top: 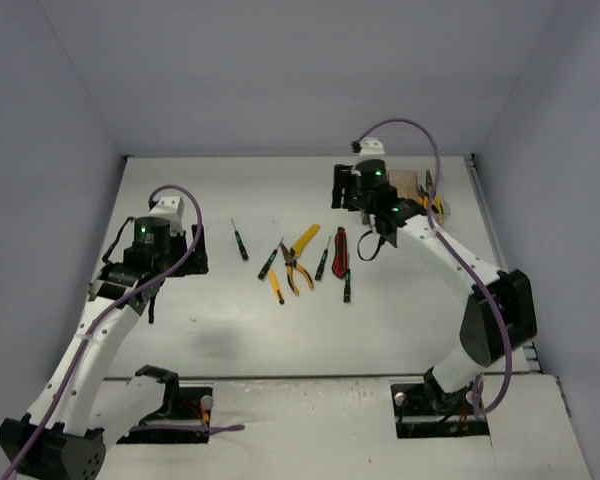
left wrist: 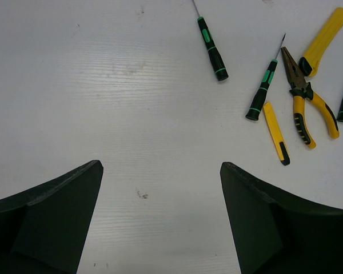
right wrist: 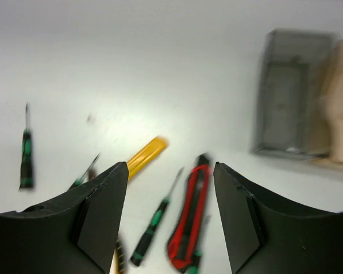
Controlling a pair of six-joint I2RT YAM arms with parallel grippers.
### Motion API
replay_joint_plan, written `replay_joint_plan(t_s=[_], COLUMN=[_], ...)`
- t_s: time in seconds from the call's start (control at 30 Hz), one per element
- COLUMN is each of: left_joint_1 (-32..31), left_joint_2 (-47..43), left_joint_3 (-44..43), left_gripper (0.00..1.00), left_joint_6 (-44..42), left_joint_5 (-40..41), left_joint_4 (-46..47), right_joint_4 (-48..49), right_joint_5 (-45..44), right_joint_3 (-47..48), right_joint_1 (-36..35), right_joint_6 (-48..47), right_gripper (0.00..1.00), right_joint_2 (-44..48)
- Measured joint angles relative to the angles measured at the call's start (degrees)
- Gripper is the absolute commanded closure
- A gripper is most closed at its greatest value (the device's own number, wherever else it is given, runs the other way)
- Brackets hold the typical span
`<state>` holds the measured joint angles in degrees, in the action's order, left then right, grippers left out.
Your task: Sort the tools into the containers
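Note:
The tools lie loose mid-table: yellow-handled pliers (top: 296,272) (left wrist: 304,103), a long yellow utility knife (top: 306,238) (left wrist: 326,39) (right wrist: 144,155), a small yellow knife (top: 276,287) (left wrist: 276,132), a red utility knife (top: 341,252) (right wrist: 188,220) and several black-green screwdrivers (top: 239,241) (left wrist: 211,43) (right wrist: 154,225). The smoky grey bin (right wrist: 291,91) and the amber bin (top: 407,185) (right wrist: 338,108) stand at the back right. My left gripper (top: 185,258) (left wrist: 161,164) is open and empty, left of the tools. My right gripper (top: 347,192) (right wrist: 170,166) is open and empty above the red knife.
Another pair of pliers (top: 433,195) shows beside the amber bin; a clear bin cannot be made out. White walls close in the table at the back and sides. The right wrist view is blurred.

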<state>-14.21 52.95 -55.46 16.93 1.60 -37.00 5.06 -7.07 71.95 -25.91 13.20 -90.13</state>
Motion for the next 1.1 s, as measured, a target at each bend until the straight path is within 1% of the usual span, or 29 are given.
replay_joint_plan(t_s=[0.17, 0.3, 0.4, 0.6, 1.1], left_joint_1=[0.0, 0.1, 0.1, 0.1, 0.1], left_joint_2=[0.0, 0.0, 0.0, 0.0, 0.1], left_joint_3=[0.0, 0.1, 0.2, 0.6, 0.8], left_gripper=[0.19, 0.19, 0.19, 0.19, 0.19], left_joint_6=[0.0, 0.0, 0.0, 0.0, 0.0], left_joint_5=[-0.2, -0.2, -0.2, -0.3, -0.4], left_joint_4=[0.0, 0.0, 0.0, 0.1, 0.0], right_joint_4=[-1.2, -2.1, -2.7, -3.1, -3.2], right_joint_5=[-1.0, -0.2, 0.2, -0.1, -3.5], right_joint_3=[-0.5, 1.7, 3.3, 5.3, 8.6], right_joint_1=[-12.4, -19.3, -22.5, -23.1, -22.9], right_joint_6=[1.6, 0.7, 0.2, 0.1, -2.3], right_gripper=[0.47, 0.5, 0.49, 0.49, 0.5], right_joint_2=[-9.1, -17.4, -21.8, -26.1, -29.1])
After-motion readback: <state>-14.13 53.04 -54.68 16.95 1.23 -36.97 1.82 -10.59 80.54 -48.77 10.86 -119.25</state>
